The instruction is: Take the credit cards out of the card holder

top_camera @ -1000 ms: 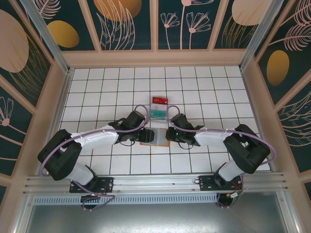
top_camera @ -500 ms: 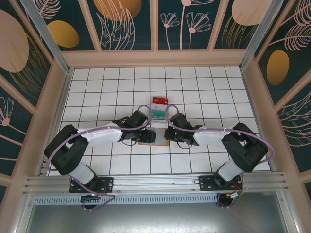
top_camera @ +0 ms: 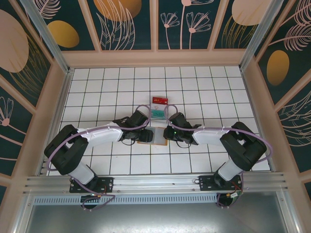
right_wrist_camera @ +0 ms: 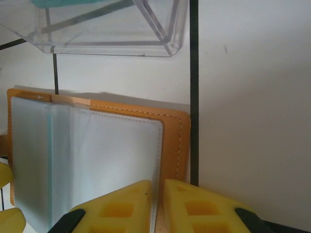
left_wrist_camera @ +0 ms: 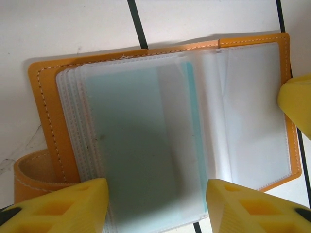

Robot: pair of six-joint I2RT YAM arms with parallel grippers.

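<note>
The card holder [top_camera: 154, 136] lies open on the tiles between both grippers, orange border [left_wrist_camera: 43, 97] around frosted plastic sleeves. A pale teal credit card [left_wrist_camera: 136, 145] shows through the sleeves. My left gripper [left_wrist_camera: 155, 204] hovers open over the sleeves, one finger on either side of the stack and nothing pinched; from above it [top_camera: 146, 133] is at the holder's left half. My right gripper [right_wrist_camera: 158, 199] is shut on the right edge of the card holder [right_wrist_camera: 172, 141], with the sleeve's edge between its fingers; in the top view it [top_camera: 166, 135] is at the holder's right side.
Just beyond the holder stands a clear plastic tray [right_wrist_camera: 160, 46]. A red card [top_camera: 159, 101] and a teal card [top_camera: 158, 113] lie there. Wooden walls [top_camera: 58, 111] enclose the tiled floor, with open tiles left and right of the arms.
The left arm's elbow has swung inward and its gripper has settled over the holder. The right gripper has crept slightly left, still clamped on the holder's edge.
</note>
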